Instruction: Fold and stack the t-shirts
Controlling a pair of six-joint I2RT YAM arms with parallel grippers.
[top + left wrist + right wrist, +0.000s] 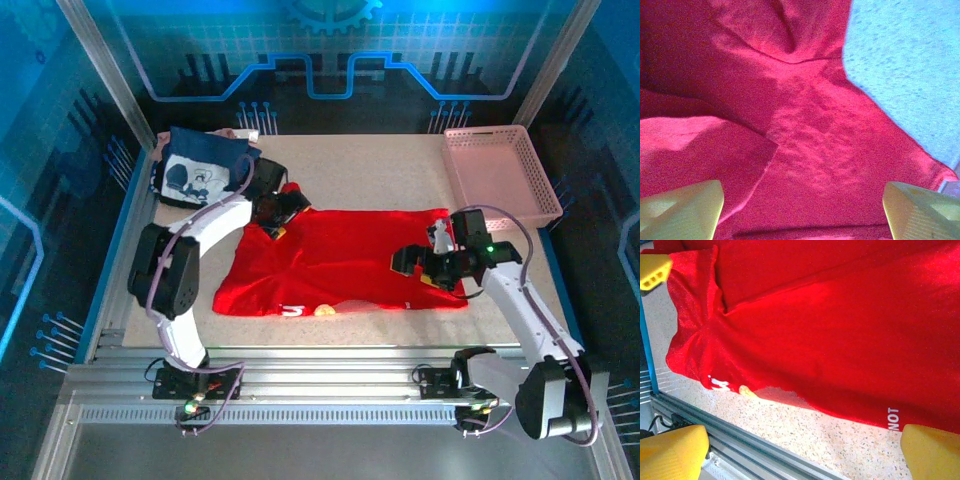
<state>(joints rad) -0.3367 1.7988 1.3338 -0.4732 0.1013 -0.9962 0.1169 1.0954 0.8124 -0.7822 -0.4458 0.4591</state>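
Observation:
The red t-shirt [340,262] lies spread out in the middle of the table, with bits of white lettering [893,418] along its near hem. The navy t-shirt [200,172] with a white-grey print lies folded on a stack at the back left corner. My left gripper [282,213] hovers over the red shirt's back left corner. It is open, its pale fingers [685,207] wide apart above wrinkled red cloth [810,130]. My right gripper [418,262] sits over the shirt's right side, also open. Its yellow fingers [932,450] frame the near hem [830,335] and bare table.
A pink lattice basket [500,172] stands at the back right. The aluminium rail [750,450] runs along the table's near edge, just below the shirt's hem. Speckled tabletop [380,170] shows behind the red shirt.

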